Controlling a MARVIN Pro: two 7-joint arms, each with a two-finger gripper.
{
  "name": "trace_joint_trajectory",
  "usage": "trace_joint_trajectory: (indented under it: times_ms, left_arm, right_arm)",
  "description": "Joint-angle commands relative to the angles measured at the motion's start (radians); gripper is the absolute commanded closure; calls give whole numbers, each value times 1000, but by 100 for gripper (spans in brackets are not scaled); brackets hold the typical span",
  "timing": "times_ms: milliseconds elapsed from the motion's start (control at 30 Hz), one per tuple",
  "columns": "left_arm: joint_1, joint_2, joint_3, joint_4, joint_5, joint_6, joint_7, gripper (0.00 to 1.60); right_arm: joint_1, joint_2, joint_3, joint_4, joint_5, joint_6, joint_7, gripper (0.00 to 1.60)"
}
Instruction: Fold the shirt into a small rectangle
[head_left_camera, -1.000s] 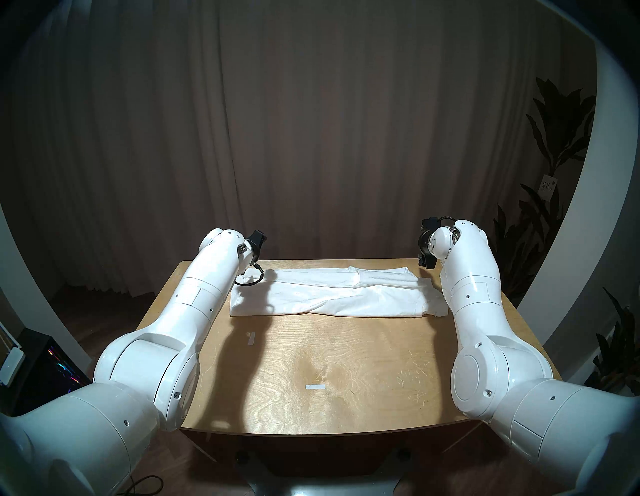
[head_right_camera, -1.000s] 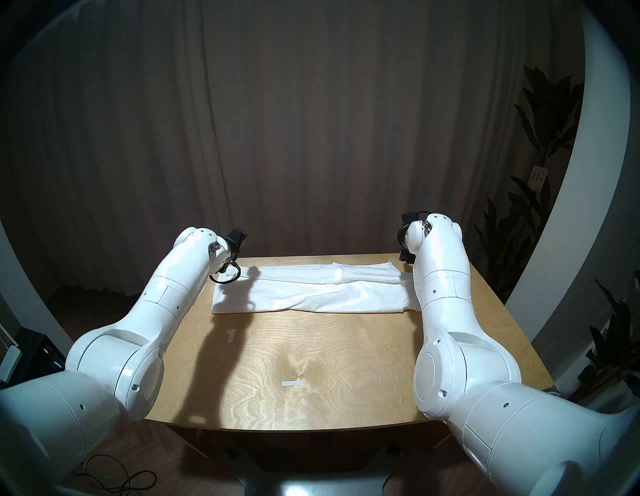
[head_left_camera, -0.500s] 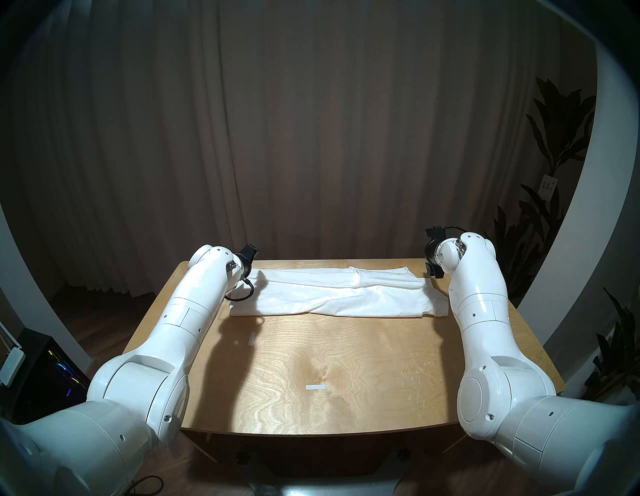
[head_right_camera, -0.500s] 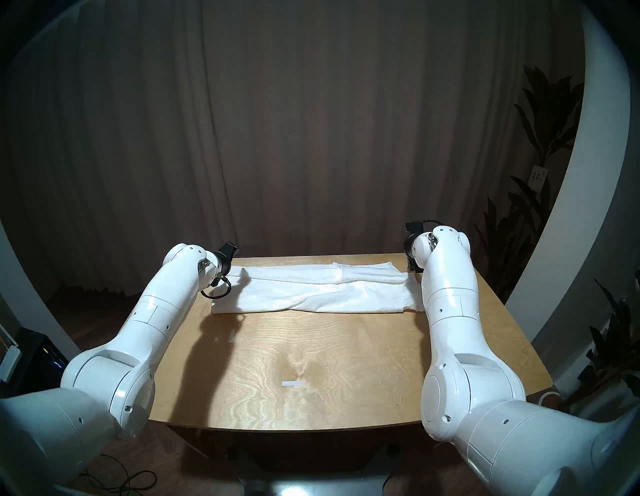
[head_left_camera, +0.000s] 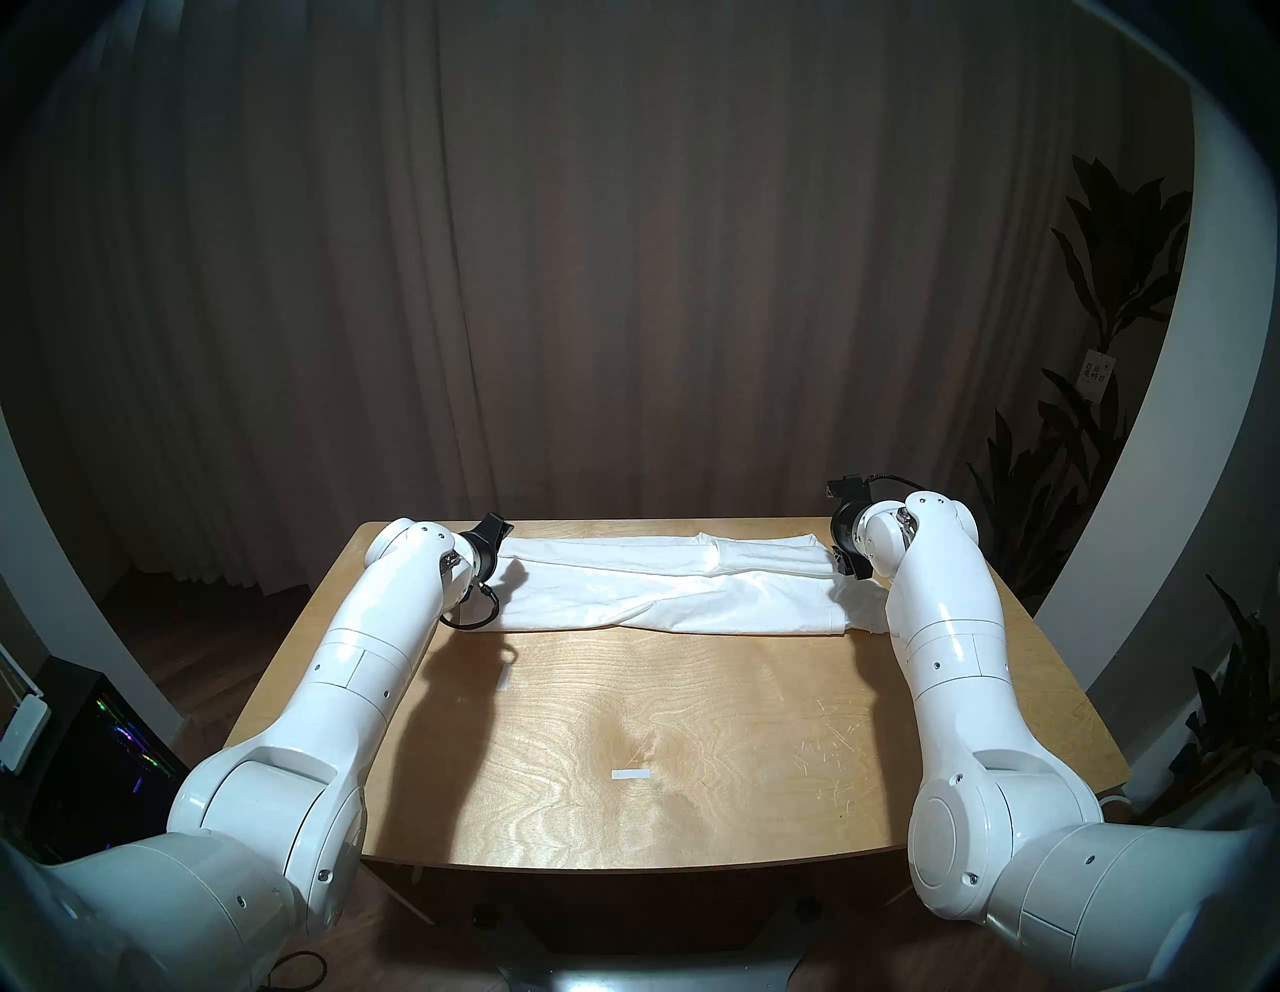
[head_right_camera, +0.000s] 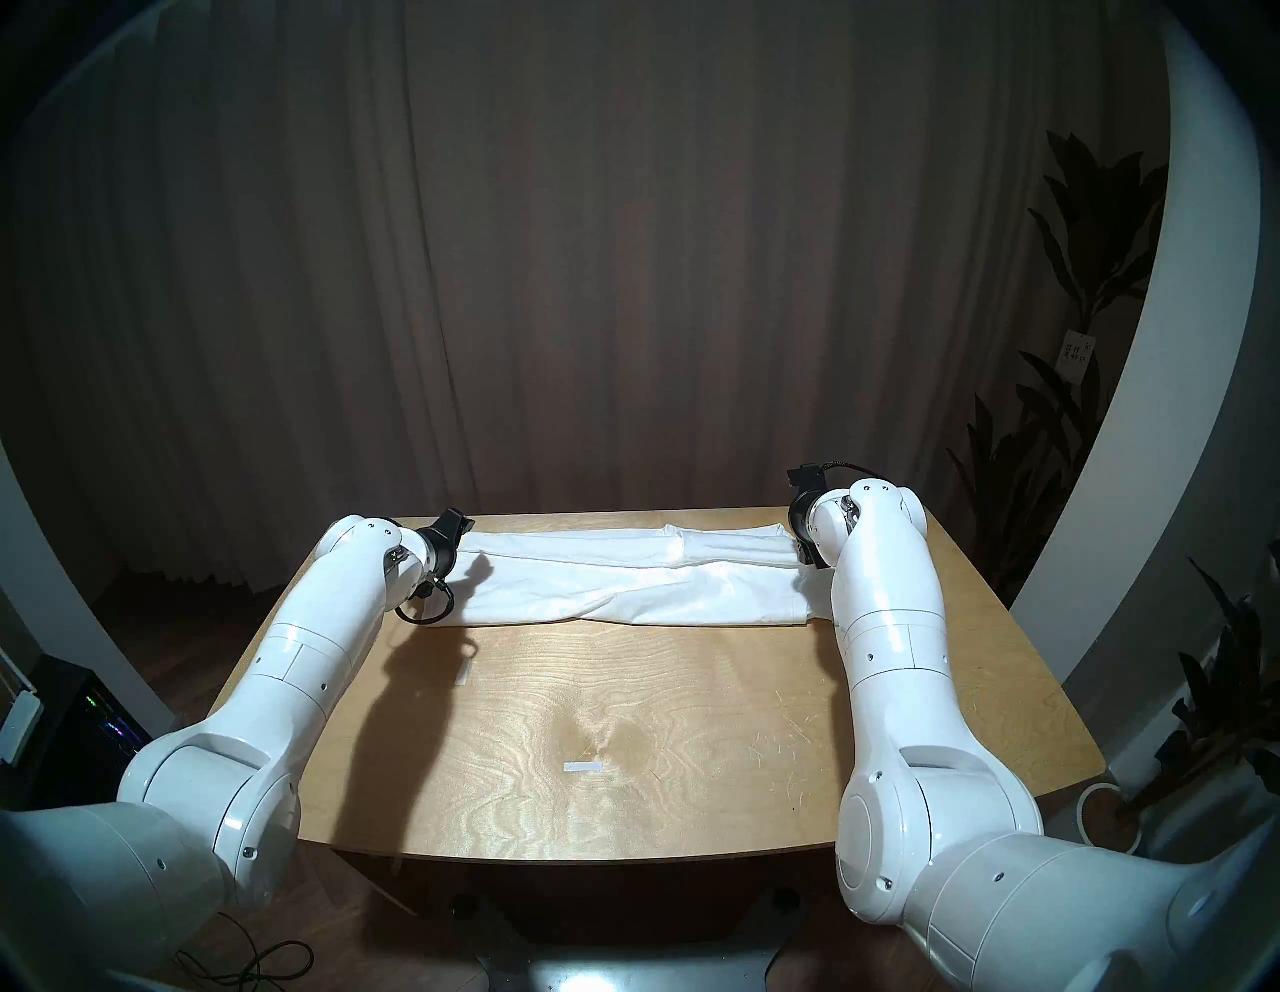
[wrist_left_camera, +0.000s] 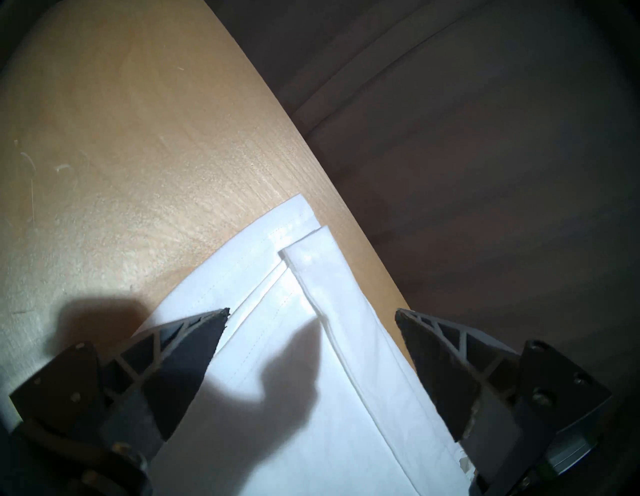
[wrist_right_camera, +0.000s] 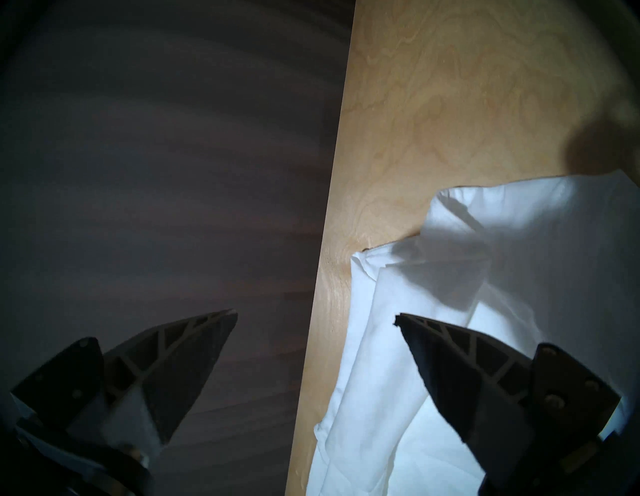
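Note:
The white shirt (head_left_camera: 665, 589) (head_right_camera: 623, 582) lies folded into a long band across the far part of the wooden table (head_left_camera: 692, 727). My left gripper (head_left_camera: 493, 532) (head_right_camera: 454, 524) hangs low at the band's far left end. In the left wrist view it (wrist_left_camera: 311, 310) is open, straddling the stitched hem corner of the shirt (wrist_left_camera: 294, 398). My right gripper (head_left_camera: 850, 562) (head_right_camera: 807, 554) is at the far right end, also open (wrist_right_camera: 316, 315). One of its fingers is over the rumpled shirt end (wrist_right_camera: 398, 277), the other past the table's far edge.
Two small white tape strips (head_left_camera: 632, 774) (head_left_camera: 503, 679) lie on the table nearer to me. A dark curtain hangs right behind the table's far edge. Potted plants (head_left_camera: 1108, 277) stand at the right, and a dark lit box (head_left_camera: 104, 748) sits on the floor at the left.
Both arms have come down, bringing the grippers low over the shirt's two far ends. The right gripper has also shifted a little inward. The jaws stayed open and the shirt has not moved.

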Motion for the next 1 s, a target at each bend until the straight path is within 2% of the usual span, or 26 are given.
trace_joint_trajectory:
  times_ms: [0, 500, 967]
  left_arm:
    - [21, 9, -5, -53, -6, 4, -23, 0]
    - [90, 26, -24, -133, -36, 26, -58, 0]
    - [145, 43, -48, -225, -64, 37, -96, 0]
  right_arm:
    - [-15, -5, -6, -67, 13, 27, 19, 0]
    - [-88, 9, 4, -149, 47, 74, 28, 0]
    - [-163, 33, 42, -213, 74, 116, 33, 0]
